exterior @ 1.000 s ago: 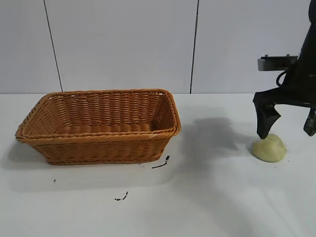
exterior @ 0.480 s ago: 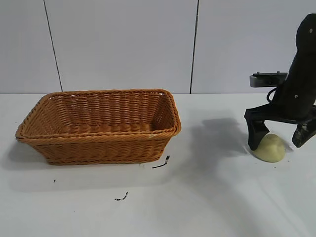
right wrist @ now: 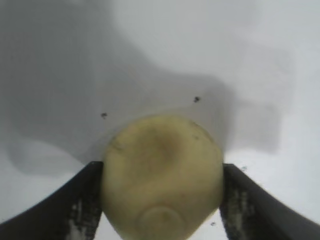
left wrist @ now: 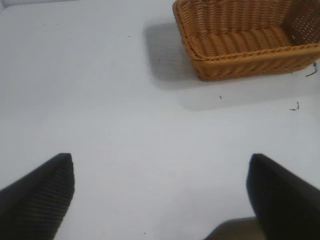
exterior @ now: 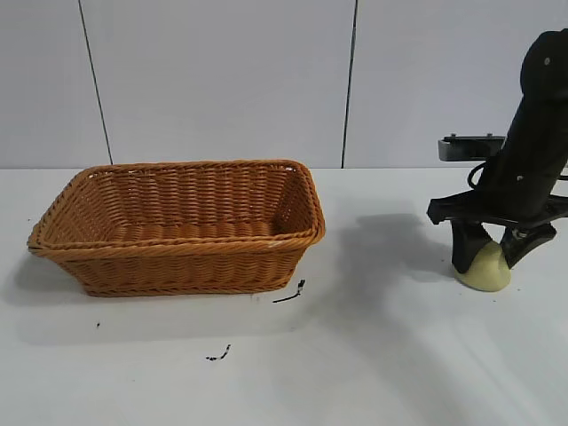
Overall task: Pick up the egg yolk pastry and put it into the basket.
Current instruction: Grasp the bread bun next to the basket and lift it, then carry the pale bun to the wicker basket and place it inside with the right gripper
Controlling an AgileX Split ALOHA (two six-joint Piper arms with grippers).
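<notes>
1. Exterior view: the right tool [exterior: 487,259] points down with a finger on each side of the egg yolk pastry [exterior: 485,269], which sits on the counter [exterior: 373,355], well apart from the empty basket [exterior: 177,227]. Lift, carry and drop remain. The counter between is clear; nothing blocks.
2. Left wrist view: the left tool [left wrist: 160,195] hangs released, idle, away from the basket.
3. Right wrist view: both fingers [right wrist: 80,200] touch the pastry's sides, grasping it.
</notes>
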